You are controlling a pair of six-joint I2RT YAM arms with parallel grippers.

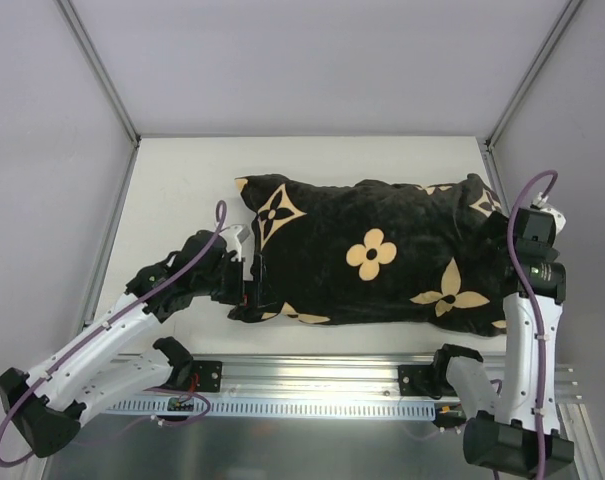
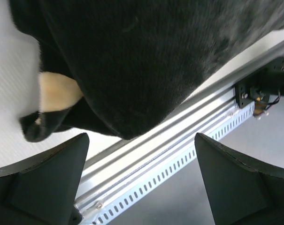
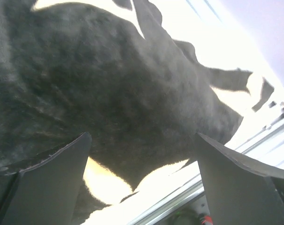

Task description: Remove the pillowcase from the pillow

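On the surface (image 1: 182, 180): the pillowcase (image 1: 382, 255) lies lengthwise from left to right, plump and filled, its near edge just beside the metal rail (image 1: 312, 372).
Pillowcase look: black and velvety, printed with a cream flower (image 1: 371, 253) and cream four-point stars (image 1: 278, 214); loose fabric rumples at both ends.
Pillow: wholly hidden inside the cover.
Left end: the left jaws sit at the pillowcase's near-left corner. In the left wrist view the black fabric (image 2: 142, 61) bulges ahead of and above the two fingers (image 2: 48, 183), not between them, with the rail (image 2: 156, 157) below.
Left jaws: spread wide, holding nothing.
Right end: the right jaws sit about midway along the right end of the pillowcase. In the right wrist view the dark fabric (image 3: 109, 84) fills the space ahead of the fingers (image 3: 43, 183); whether they touch it cannot be told.
Right jaws: wide apart, nothing gripped.
Left arm (image 1: 112, 330): stretched from its base at the bottom left, reaching forward and to the right, the wrist well above the surface.
Right arm (image 1: 530, 330): standing up along the right edge from its base, the wrist bent inward toward the pillowcase.
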